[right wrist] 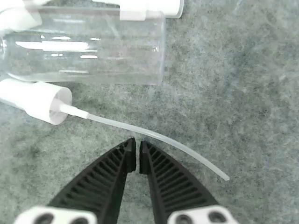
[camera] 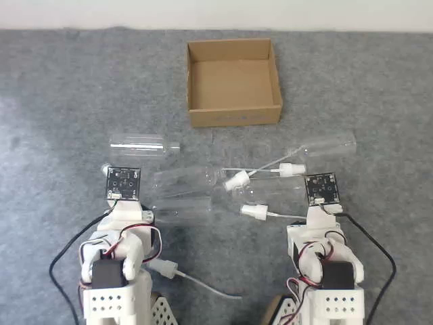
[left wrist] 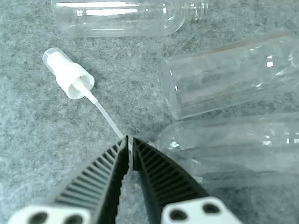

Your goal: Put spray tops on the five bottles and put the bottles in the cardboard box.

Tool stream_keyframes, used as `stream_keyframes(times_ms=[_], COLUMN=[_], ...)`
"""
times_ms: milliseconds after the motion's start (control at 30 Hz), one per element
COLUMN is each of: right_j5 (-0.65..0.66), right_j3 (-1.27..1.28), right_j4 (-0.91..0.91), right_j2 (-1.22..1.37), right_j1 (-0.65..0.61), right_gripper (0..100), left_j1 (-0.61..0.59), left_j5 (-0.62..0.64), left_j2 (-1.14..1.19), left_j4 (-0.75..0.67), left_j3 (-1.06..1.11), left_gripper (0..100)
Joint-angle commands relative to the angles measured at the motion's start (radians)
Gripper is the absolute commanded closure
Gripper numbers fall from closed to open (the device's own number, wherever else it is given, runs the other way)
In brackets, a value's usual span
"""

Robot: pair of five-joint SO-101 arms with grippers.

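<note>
On the grey surface (camera: 61,101), far side, we have the cardboard box (camera: 233,114), open side up, well apart from both arms. Between box and arms we count five clear bottles lying flat, all outside the box. The left bottle (camera: 139,146) and right bottle (camera: 331,145) are nearest the box. The centre bottle (camera: 183,179) and near bottle (camera: 181,209) lie one behind the other, closer to the left arm (camera: 115,271). The fifth bottle (camera: 269,192) lies ahead of the right arm (camera: 325,271).

We see five spray tops lying loose on the surface. The left spray top (left wrist: 68,74) is beside the left arm's camera, cap pointing away from the arm. The right spray top (right wrist: 35,100) sits just beside the fifth bottle. Two more, the crossed top (camera: 237,181) and the long top (camera: 292,169), lie between the centre and right bottles with their tubes crossing. The stray top (camera: 162,269) lies by the left arm's base, tube trailing towards the middle.

The left claw (left wrist: 129,145) is closed down to a thin slit, low over the surface. The end of the left spray top's tube reaches right up to its tips, and we can't tell whether it's pinched. The near bottle is just beside this claw.

The right claw (right wrist: 137,148) is also closed to a slit and holds nothing. Its tips are just short of the right spray top's tube, which curves across in front. The fifth bottle lies beyond the tube.
</note>
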Motion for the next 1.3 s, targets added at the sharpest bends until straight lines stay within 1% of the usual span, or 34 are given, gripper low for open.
stream_keyframes(times_ms=[0,1100,1267], right_j5=[0.003,0.005,0.003], right_j3=[0.020,0.020,0.020], right_j4=[0.007,0.007,0.007], right_j2=[-0.018,-0.018,-0.018], right_j1=[0.010,0.008,0.008], right_gripper=[99.2,99.2,99.2], left_j1=[0.002,0.005,-0.025], left_j5=[-0.006,-0.009,-0.011], left_j2=[-0.015,-0.015,-0.018], left_j4=[0.005,0.005,-0.049], left_j3=[-0.007,-0.007,-0.061], left_gripper=[99,99,99])
